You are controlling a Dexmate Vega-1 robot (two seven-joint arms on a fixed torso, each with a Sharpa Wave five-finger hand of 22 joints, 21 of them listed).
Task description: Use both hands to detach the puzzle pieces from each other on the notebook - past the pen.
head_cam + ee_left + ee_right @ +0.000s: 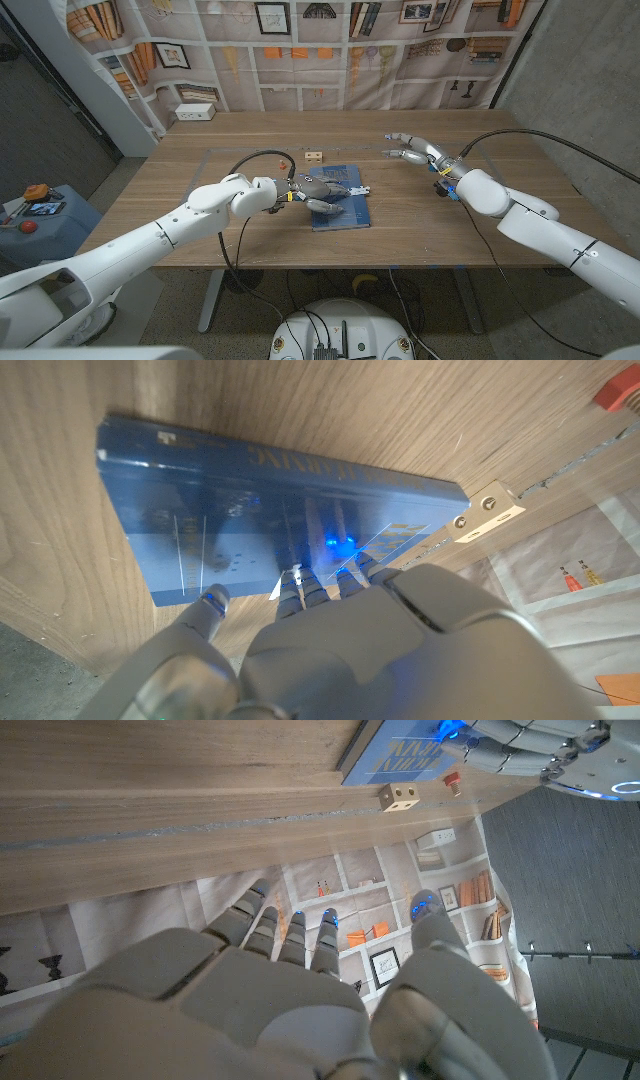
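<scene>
While smooth grey fingers (330,207) touch it, flat blue notebook (350,210) lies.

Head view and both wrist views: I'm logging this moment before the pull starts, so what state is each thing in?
Notebook: closed, flat on the table.
Puzzle pieces: joined, on the notebook, at the left hand's fingertips.
Left hand: over the notebook, fingers spread, holding nothing.
Right hand: raised off to the side, fingers apart, holding nothing.
Small red thing: on the table beside the wooden block with holes.
</scene>
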